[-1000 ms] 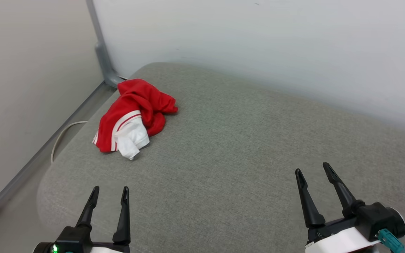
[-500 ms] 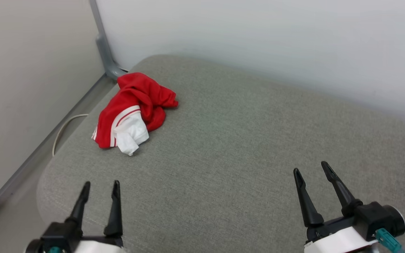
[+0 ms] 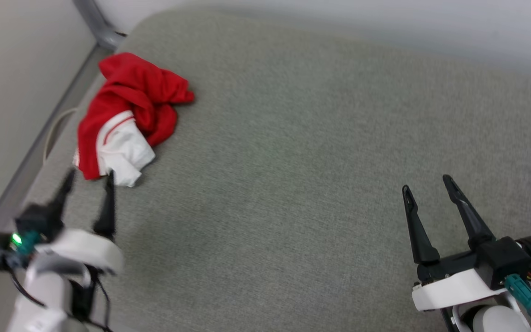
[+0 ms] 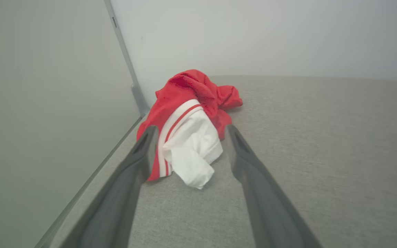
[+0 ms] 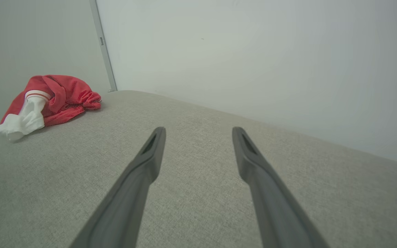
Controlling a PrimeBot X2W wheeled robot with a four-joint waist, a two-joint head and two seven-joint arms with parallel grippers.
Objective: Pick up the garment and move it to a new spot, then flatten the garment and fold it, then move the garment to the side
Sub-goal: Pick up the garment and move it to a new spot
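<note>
The pick-up step is in hand: the garment (image 3: 127, 110) lies crumpled near the far left corner of the grey padded surface (image 3: 293, 138), ungrasped. The left gripper (image 3: 90, 174) hovers just short of its white sleeve, jaws spread wide; the right gripper (image 3: 427, 183) waits well apart, fingers likewise parted. Next, I judge, the left must advance and close on a fold. Pale walls meet at a grey post (image 3: 96, 22)

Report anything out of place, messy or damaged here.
The garment lies bunched in a heap near the far left edge of the grey cushion, with one white sleeve poking out. Nothing else looks spilled, askew or damaged.
</note>
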